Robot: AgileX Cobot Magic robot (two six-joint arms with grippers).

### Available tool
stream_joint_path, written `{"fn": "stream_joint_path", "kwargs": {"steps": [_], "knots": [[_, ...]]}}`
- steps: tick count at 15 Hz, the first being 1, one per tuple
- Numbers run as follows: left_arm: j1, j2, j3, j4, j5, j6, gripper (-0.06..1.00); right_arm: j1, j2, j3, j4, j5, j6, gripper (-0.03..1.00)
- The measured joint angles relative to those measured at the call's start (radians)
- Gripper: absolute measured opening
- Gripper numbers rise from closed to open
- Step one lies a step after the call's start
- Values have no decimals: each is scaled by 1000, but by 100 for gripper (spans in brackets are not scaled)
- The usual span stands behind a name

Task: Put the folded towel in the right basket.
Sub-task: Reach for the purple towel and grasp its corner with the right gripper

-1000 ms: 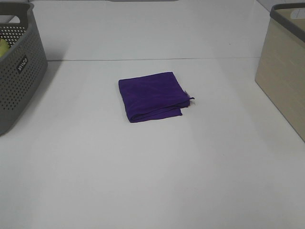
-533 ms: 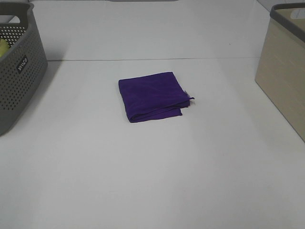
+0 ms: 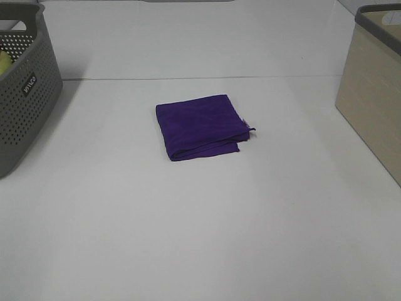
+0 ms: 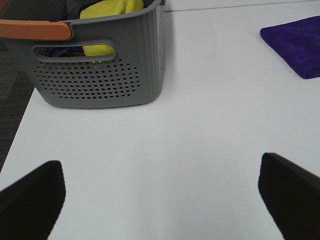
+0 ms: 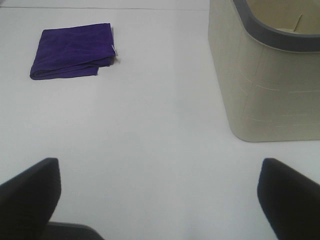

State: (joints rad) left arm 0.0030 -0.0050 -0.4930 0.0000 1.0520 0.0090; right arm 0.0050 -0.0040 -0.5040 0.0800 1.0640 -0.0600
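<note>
A folded purple towel point(image 3: 202, 125) lies flat on the white table, near the middle; it also shows in the right wrist view point(image 5: 72, 50) and partly in the left wrist view point(image 4: 295, 42). The right basket point(image 3: 374, 81) is beige with a grey rim and stands at the right edge; it also shows in the right wrist view point(image 5: 265, 75). Neither arm shows in the high view. My left gripper point(image 4: 160, 200) and my right gripper point(image 5: 160, 200) are both open and empty, high over bare table, far from the towel.
A grey perforated basket point(image 3: 22, 88) stands at the left edge, holding yellow cloth point(image 4: 107, 10) and dark cloth. The white table point(image 3: 200, 238) has a seam line across its far part.
</note>
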Motion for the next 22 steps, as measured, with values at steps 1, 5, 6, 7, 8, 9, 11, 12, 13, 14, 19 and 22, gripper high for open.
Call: {"fn": "stream_joint_path", "kwargs": {"steps": [1, 5, 6, 7, 8, 9, 11, 12, 13, 14, 19, 22], "knots": [[0, 0, 0, 0, 0, 0, 99, 0, 0, 0, 0, 0, 0, 98], [0, 0, 0, 0, 0, 0, 99, 0, 0, 0, 0, 0, 0, 98], [0, 0, 0, 0, 0, 0, 99, 0, 0, 0, 0, 0, 0, 98], [0, 0, 0, 0, 0, 0, 99, 0, 0, 0, 0, 0, 0, 98], [0, 0, 0, 0, 0, 0, 99, 0, 0, 0, 0, 0, 0, 98], [0, 0, 0, 0, 0, 0, 99, 0, 0, 0, 0, 0, 0, 98], [0, 0, 0, 0, 0, 0, 99, 0, 0, 0, 0, 0, -4, 98], [0, 0, 0, 0, 0, 0, 99, 0, 1, -3, -4, -6, -20, 98], [0, 0, 0, 0, 0, 0, 99, 0, 11, -13, -4, -10, -32, 98], [0, 0, 0, 0, 0, 0, 99, 0, 190, -113, 12, -25, -43, 98], [0, 0, 0, -7, 0, 0, 99, 0, 859, -493, 88, -23, -43, 98], [0, 0, 0, -7, 0, 0, 99, 0, 1182, -679, 115, -27, -43, 98]]}}
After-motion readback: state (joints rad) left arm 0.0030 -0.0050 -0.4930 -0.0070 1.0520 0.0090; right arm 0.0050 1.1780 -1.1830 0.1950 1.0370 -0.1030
